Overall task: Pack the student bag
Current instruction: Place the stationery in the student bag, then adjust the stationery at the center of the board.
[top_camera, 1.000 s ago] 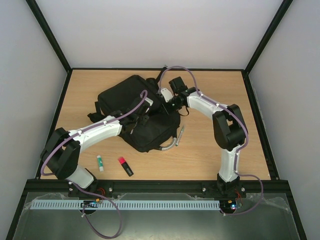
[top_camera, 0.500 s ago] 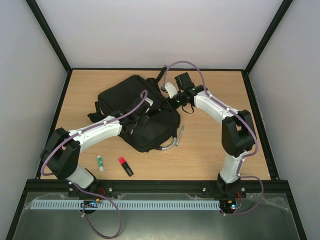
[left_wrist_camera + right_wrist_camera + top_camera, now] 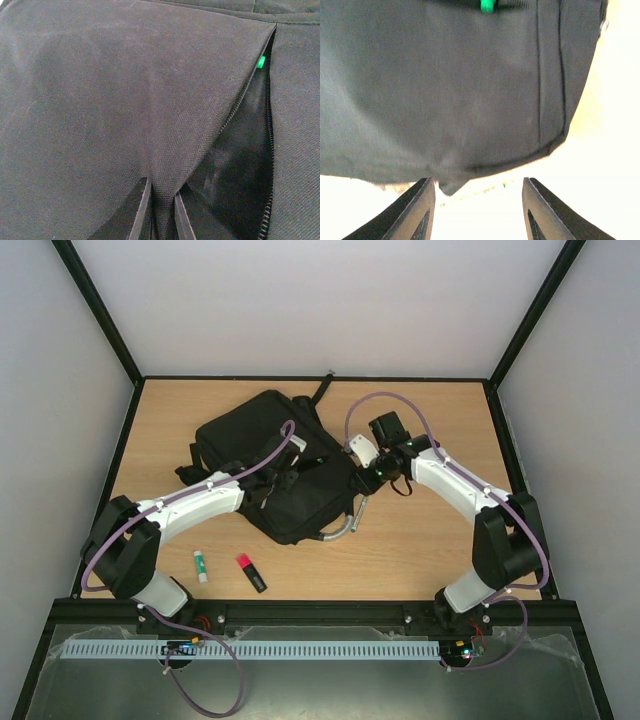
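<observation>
1. Now the backpack lies mid-table, towards the back.
2. Left gripper pinches the fabric at its pocket opening, tenting the flap up.
3. Right gripper hangs spread wide and empty, just off the backpack's edge.

The student bag is showing matt black woven cloth, fine-ribbed at close range. The table under the bag is presenting smooth, pale wood grain, low sheen. The grey handle at the bag's near edge is catching light, smooth.
</observation>
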Controlling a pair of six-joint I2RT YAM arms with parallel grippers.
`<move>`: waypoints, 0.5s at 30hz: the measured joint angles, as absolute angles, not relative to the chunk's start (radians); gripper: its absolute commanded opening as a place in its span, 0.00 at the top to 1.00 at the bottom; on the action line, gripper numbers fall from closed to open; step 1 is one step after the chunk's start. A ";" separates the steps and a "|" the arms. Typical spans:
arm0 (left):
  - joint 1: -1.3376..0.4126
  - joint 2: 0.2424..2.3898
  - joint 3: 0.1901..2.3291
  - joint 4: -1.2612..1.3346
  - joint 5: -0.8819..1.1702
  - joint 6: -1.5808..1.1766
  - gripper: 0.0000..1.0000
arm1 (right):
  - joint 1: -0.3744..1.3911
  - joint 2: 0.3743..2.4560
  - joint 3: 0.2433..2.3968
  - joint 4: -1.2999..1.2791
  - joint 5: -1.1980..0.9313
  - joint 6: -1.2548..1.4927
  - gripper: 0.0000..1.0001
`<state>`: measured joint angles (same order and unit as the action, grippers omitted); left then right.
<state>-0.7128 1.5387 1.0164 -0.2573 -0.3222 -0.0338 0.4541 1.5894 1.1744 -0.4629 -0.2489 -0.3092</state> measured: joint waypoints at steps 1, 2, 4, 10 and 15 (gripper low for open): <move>-0.713 1.539 1.016 -0.257 -0.322 -0.034 0.90 | 0.454 1.574 1.156 -0.479 -0.236 -0.315 0.50; -0.713 1.539 1.016 -0.258 -0.322 -0.034 0.90 | 0.454 1.563 1.138 -0.496 -0.224 -0.318 0.49; -0.713 1.539 1.016 -0.258 -0.322 -0.034 0.89 | 0.454 1.560 1.106 -0.528 -0.208 -0.320 0.45; -0.713 1.538 1.016 -0.258 -0.322 -0.033 0.89 | 0.454 1.573 1.047 -0.599 -0.197 -0.310 0.39; -0.713 1.538 1.016 -0.259 -0.322 -0.033 0.89 | 0.454 1.612 1.068 -0.600 -0.188 -0.285 0.42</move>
<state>-0.7132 1.5383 1.0164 -0.2588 -0.3222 -0.0334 0.4541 1.6123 1.0676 -0.5999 -0.1883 -0.2848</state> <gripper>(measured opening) 0.106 0.599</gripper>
